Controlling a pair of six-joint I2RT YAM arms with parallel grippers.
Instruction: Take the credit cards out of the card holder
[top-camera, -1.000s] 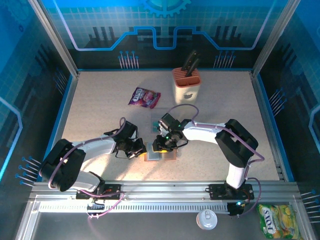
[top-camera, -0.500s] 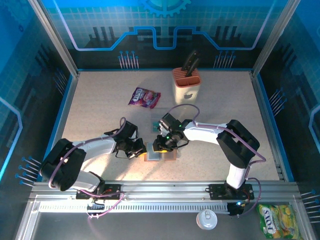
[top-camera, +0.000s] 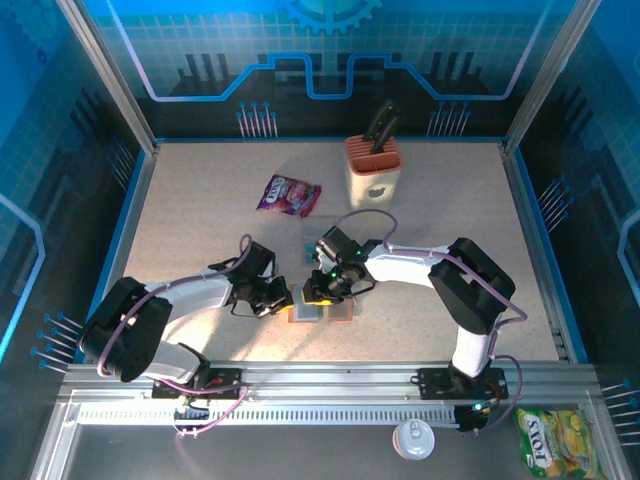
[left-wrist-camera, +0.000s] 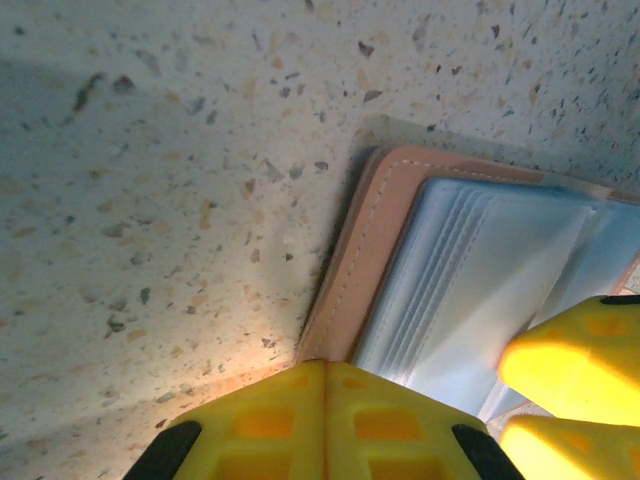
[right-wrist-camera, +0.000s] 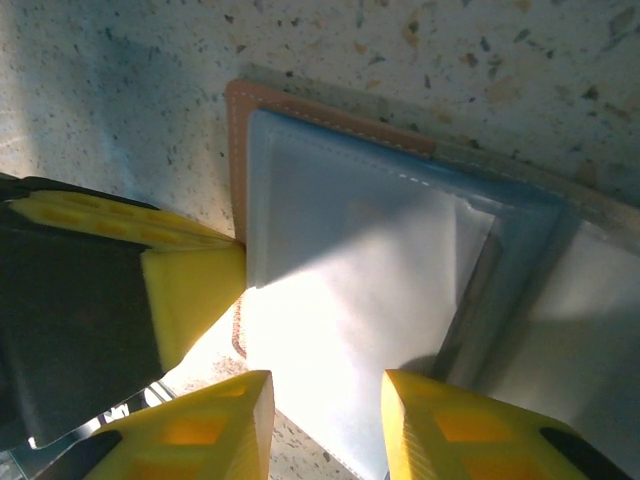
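Card holder (top-camera: 336, 312) nearest: open and flat on the bench (top-camera: 200, 220), grey-blue faces up, long axis 9 to 3 o'clock. Left end effector (left-wrist-camera: 325, 385): pressed together, tips touching the holder's brown 9 o'clock edge, probably pinning it. Right end effector (right-wrist-camera: 325, 400): part spread, nothing visibly pinched, poised directly over the 9 o'clock inner face, so nearer the pockets and likelier to do the pulling. Credit cards inside: cannot tell them from the pocket layers. Farther, at 12 o'clock, well apart: small teal card (top-camera: 309, 250), flat on the bench.
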